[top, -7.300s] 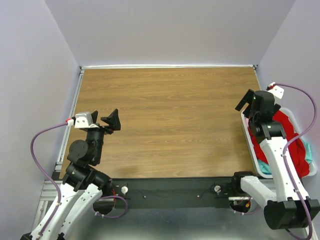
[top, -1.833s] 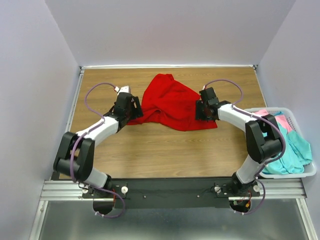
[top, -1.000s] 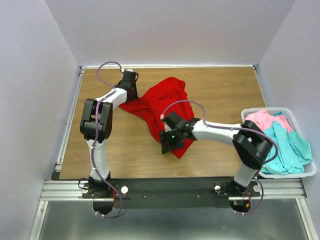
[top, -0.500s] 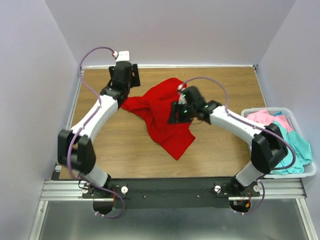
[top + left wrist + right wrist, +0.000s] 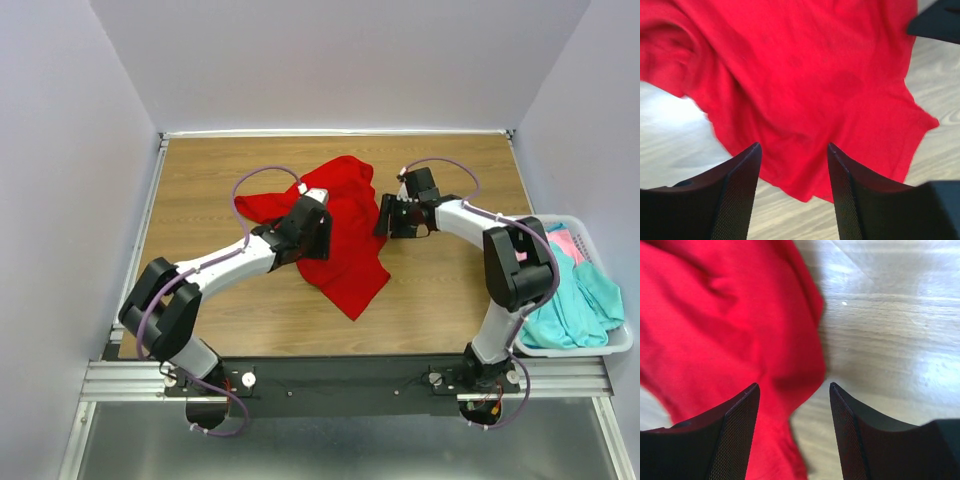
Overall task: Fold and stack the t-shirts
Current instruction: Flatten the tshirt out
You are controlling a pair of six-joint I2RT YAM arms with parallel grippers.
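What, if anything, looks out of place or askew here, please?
The red t-shirt lies crumpled and twisted on the table, not spread flat. The left gripper and right gripper hover open above it, holding nothing.

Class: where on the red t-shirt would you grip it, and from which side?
Pinch the red t-shirt at its right edge, coming from the right: that edge lies flat on the table, under the open right gripper; the middle is bunched.

Bright even light; wrist views blurred, glary.
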